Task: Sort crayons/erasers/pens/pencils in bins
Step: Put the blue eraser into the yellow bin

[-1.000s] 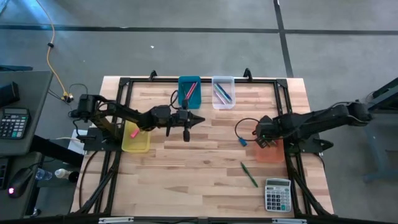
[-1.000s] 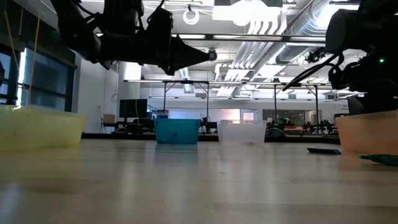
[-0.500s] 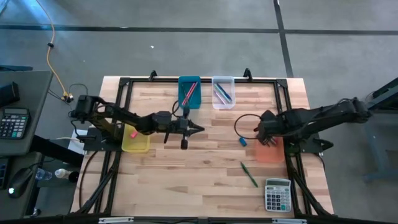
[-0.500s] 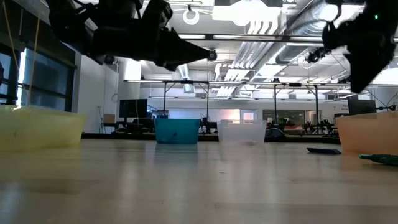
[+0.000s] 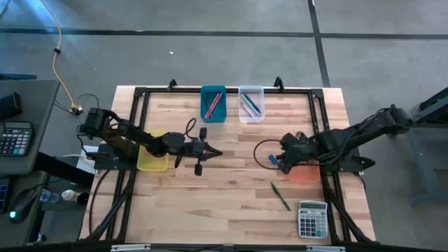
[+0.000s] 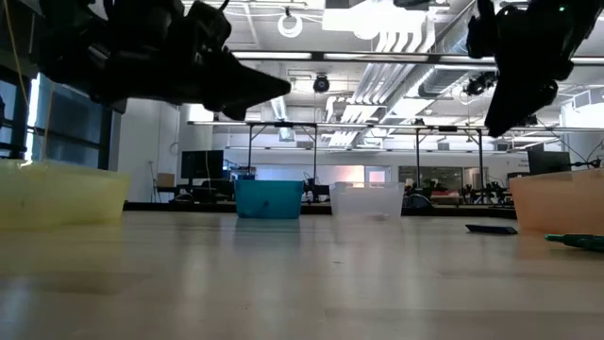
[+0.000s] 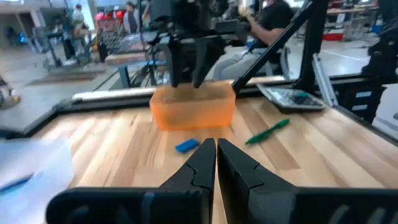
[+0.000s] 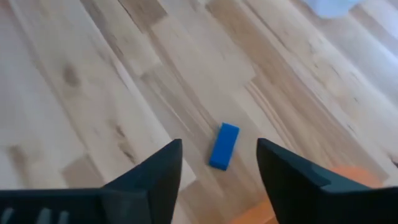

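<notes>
Right gripper, fingers spread, above the small blue rectangular eraser lying on the wooden worktop beside the orange translucent bin. Left gripper, fingers pressed together, well apart.

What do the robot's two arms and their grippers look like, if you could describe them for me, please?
Both arms are dark, nearly black, built of slim jointed segments. The left gripper has two matte black fingers tapering to narrow tips with notched inner edges. The right gripper has the same dark, wedge-shaped fingers. A thin black cable loops beside the right arm's wrist. No markings are visible.
</notes>
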